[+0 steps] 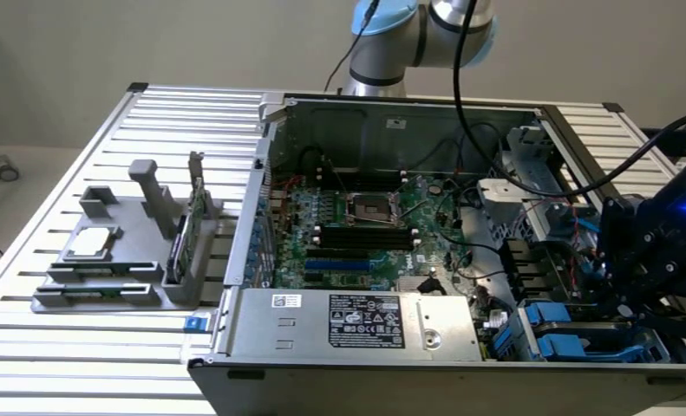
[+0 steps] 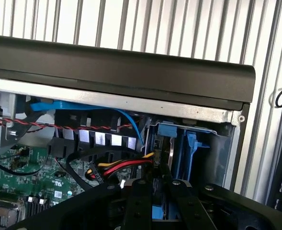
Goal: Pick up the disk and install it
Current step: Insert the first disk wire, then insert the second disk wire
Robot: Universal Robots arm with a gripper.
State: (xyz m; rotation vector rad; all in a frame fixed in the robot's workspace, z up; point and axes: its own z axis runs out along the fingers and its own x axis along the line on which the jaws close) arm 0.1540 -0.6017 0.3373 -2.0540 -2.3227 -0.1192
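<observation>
The disk sits edge-on in the drive bay, its label face hidden. It is partly covered by the gripper, itself cut off at the picture's edge. The arm runs off the exterior view's top. The power supply label is too small to read.

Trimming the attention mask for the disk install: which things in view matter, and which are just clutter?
Job:
- disk, blue-railed, held in the gripper
- drive bay with blue carriers
- open computer case

Lying about, on the exterior view's left of the case:
- small silver chip
- green circuit card, standing on edge
- grey fixture holding both
</observation>
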